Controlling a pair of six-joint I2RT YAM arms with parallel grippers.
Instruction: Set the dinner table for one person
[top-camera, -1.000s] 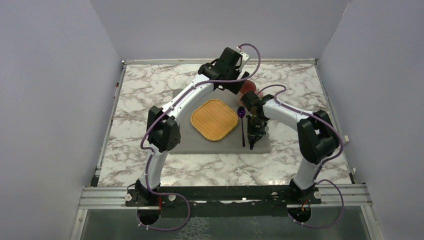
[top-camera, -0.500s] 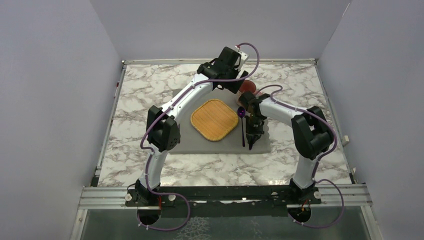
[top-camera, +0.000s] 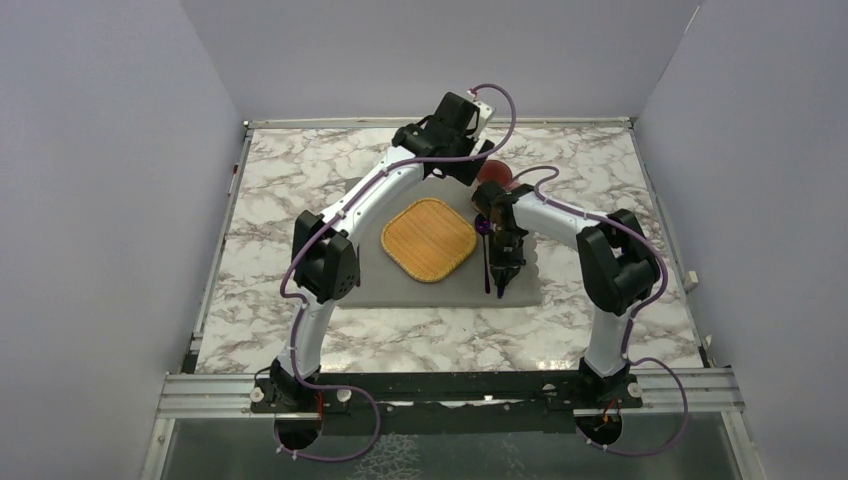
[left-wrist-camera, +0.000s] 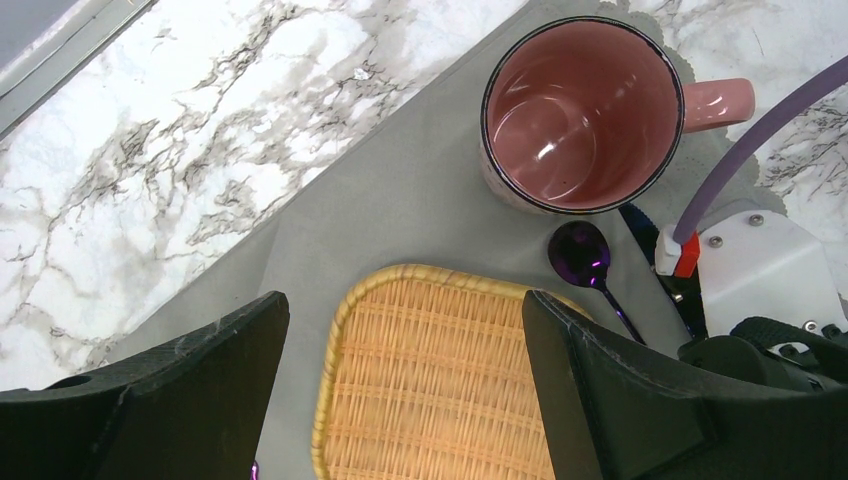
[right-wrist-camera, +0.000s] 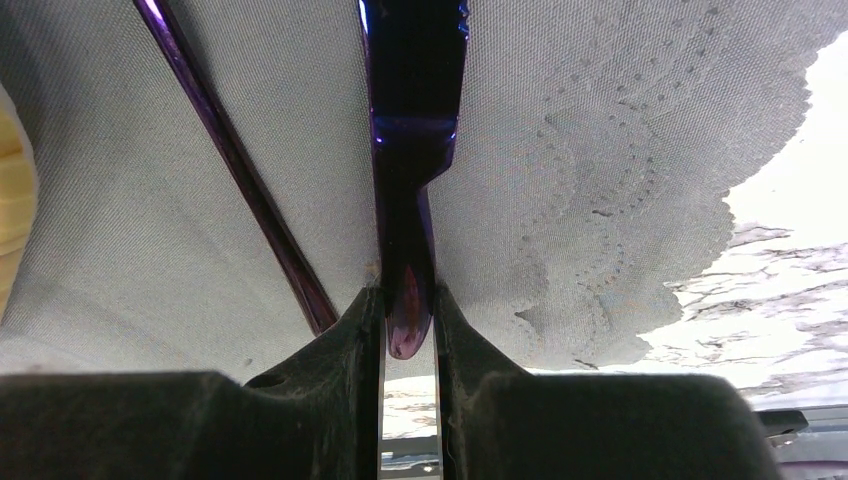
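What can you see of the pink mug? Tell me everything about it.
The pink mug stands upright and empty on a corner of the grey placemat. It looks like glossy ceramic, pink inside and out, with a dark rim. Its handle points out toward the marble table. The purple spoon lies close beside its base; nothing grips it.

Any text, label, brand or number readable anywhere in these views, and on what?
None. No readable writing shows on the pink mug, woven tray, grey placemat, purple spoon, marble tabletop, or the purple utensil held in the right gripper.
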